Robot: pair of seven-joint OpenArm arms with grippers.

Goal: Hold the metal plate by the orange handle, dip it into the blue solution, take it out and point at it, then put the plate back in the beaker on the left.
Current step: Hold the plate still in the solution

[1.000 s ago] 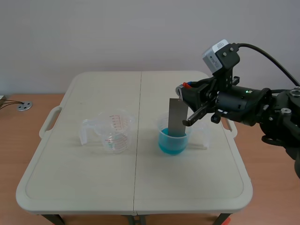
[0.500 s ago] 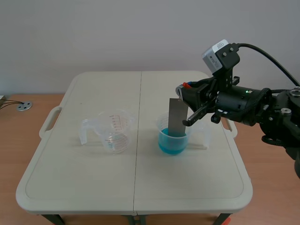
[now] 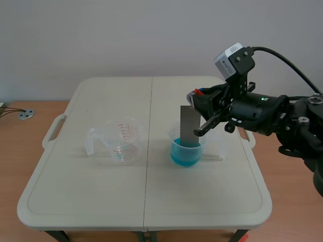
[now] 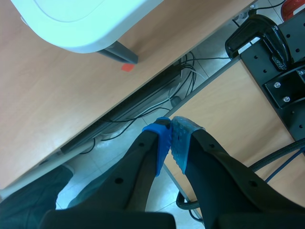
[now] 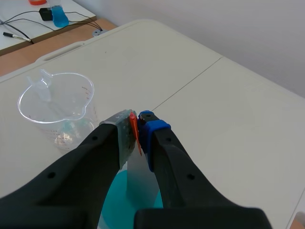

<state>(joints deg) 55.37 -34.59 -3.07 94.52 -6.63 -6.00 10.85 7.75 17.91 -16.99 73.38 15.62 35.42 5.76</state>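
Observation:
A grey metal plate stands upright with its lower end in the blue solution of the right beaker. My right gripper is shut on the plate's orange handle, which shows pinched between the pads above the blue liquid. An empty clear beaker with red markings stands to the left, also seen in the right wrist view as the beaker. My left gripper is shut on nothing, off the table, over the floor.
The white folding table has a centre seam between the two beakers. Below the left gripper are the table's edge, cables and a black clamp. A small blue bottle stands on a side desk.
The right arm has hardly moved, and the plate is still in the blue solution. The beakers have not moved.

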